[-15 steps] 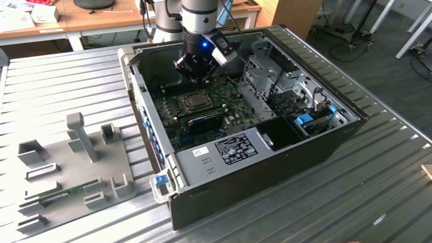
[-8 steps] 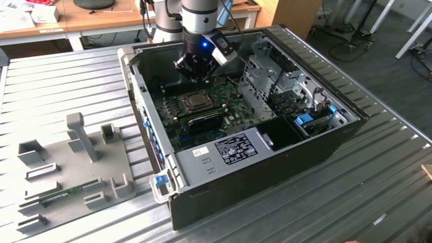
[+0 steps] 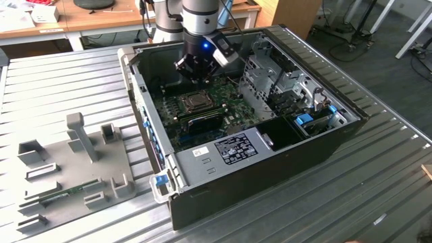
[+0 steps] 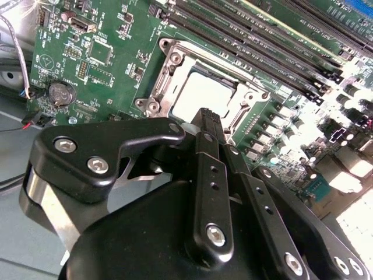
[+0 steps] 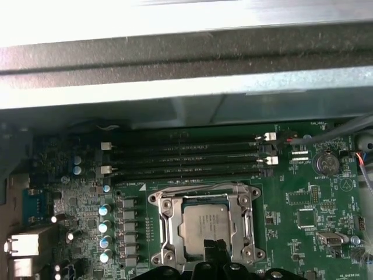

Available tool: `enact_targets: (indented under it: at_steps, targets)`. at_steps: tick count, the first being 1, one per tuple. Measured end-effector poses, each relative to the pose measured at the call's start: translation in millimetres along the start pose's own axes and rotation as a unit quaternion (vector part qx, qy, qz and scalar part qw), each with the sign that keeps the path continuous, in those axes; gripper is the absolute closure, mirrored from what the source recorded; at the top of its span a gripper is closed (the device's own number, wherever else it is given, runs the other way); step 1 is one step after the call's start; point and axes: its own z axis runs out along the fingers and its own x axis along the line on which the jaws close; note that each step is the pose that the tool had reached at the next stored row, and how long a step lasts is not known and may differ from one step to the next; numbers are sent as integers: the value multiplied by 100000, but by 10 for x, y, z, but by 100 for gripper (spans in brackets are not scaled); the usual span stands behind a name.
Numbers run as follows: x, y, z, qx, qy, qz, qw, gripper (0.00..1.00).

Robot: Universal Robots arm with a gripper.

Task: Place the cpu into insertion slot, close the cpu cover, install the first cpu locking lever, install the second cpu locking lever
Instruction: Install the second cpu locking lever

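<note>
Hovering inside the open computer case, the gripper hangs in the upper middle of the exterior view, just above and slightly up-frame of the insertion slot, which lies near the frame's centre on the green circuit board. In the second wrist view the fingers are drawn together into a narrow black stack with nothing between them, their tip reaching the near edge of the socket. The cpu already sits flat in the slot in the lower middle of the first wrist view, its dull silver top showing through the window of the cpu cover, which appears to lie down around it. The memory sticks run just beyond the socket's far side. So the socket lies directly ahead of and below the fingertips, and the gripper's tip is nearest its near rim. Whether either locking lever is latched cannot be told.
</note>
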Motion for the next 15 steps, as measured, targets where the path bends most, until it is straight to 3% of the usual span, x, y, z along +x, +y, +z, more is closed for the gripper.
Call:
enact_targets:
  at_steps: [15]
  targets:
    - [-4, -62, -1, -4, 0, 2, 100000, 90]
